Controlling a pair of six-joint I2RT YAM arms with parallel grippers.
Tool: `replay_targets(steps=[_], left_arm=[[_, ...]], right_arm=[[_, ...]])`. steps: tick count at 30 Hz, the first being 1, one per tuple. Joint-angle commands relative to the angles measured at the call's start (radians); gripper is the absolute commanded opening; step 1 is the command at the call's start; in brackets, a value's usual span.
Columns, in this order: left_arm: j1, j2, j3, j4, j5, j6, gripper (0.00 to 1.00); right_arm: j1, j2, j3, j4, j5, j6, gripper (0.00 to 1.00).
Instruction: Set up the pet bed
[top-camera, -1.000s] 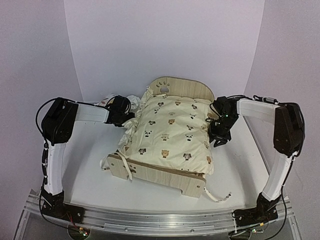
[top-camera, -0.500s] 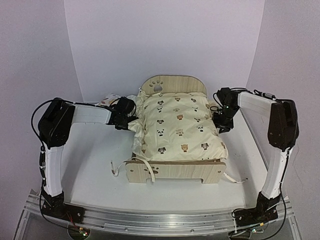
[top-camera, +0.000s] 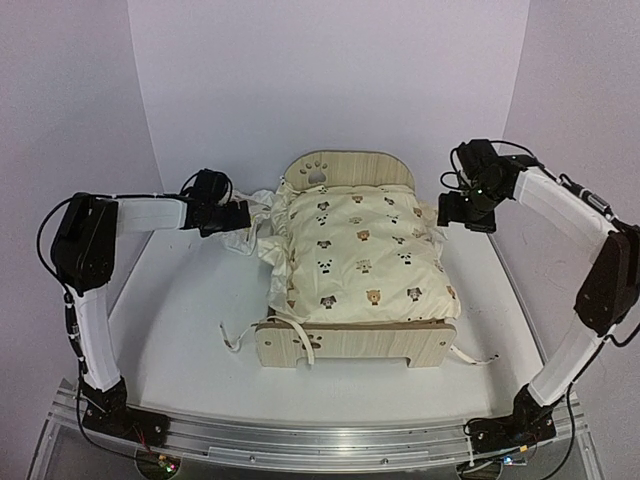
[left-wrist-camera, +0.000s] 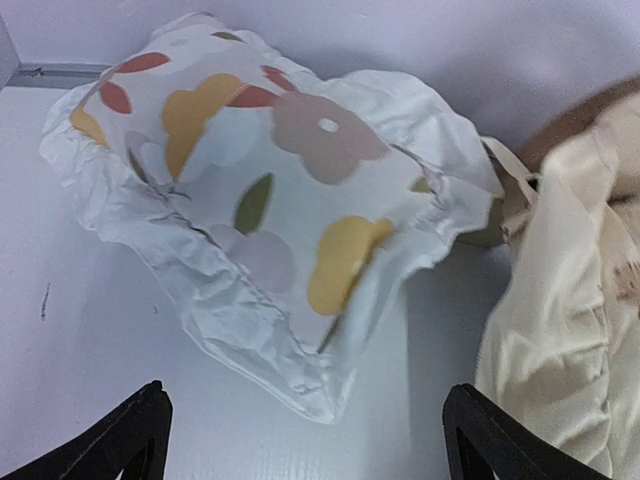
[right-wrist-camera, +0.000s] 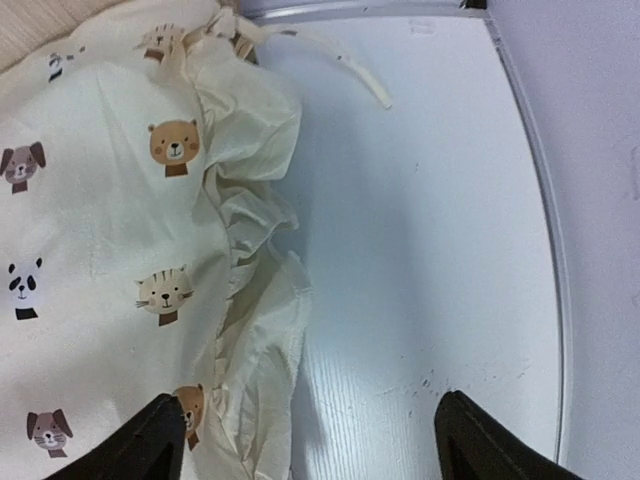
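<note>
As seen from above: pet bed (top-camera: 350, 345) mid-table (top-camera: 180, 330), paw-cutout headboard (top-camera: 350, 168) at far end, animal-print quilt (top-camera: 360, 255) spread over it. Left gripper (left-wrist-camera: 305, 395) wide, holding nothing, facing flower-print pillow (left-wrist-camera: 250, 170) left of bed. Right gripper (right-wrist-camera: 310, 400) wide, empty, above table beside quilt's right ruffle

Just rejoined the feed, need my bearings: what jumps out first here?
The cream animal-print quilt dominates, spread over the plywood pet bed at the centre of the table, ruffles spilling over its sides. A flower-print pillow lies left of the bed's far end, in front of the left gripper. Both grippers are open and empty, the right gripper beside the quilt's right edge.
</note>
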Motion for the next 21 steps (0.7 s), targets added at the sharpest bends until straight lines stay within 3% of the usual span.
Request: replay_targets(steps=[1, 4, 12, 16, 21], left_arm=[[0.075, 0.081, 0.095, 0.086, 0.097, -0.075, 0.99], [0.092, 0.174, 0.174, 0.100, 0.112, -0.040, 0.99], [0.112, 0.487, 0.556, -0.038, 0.189, -0.059, 0.97], [0.111, 0.617, 0.740, -0.136, 0.143, -0.079, 0.81], [0.112, 0.671, 0.784, -0.177, 0.046, -0.099, 0.35]], right_arm=[[-0.002, -0.127, -0.071, -0.026, 0.090, -0.001, 0.96], [-0.002, -0.192, -0.116, -0.025, 0.059, 0.008, 0.98], [0.001, -0.302, -0.243, 0.014, -0.024, 0.020, 0.98], [0.001, -0.329, -0.289, 0.018, -0.042, 0.023, 0.98], [0.001, -0.362, -0.345, 0.049, -0.057, 0.024, 0.98]])
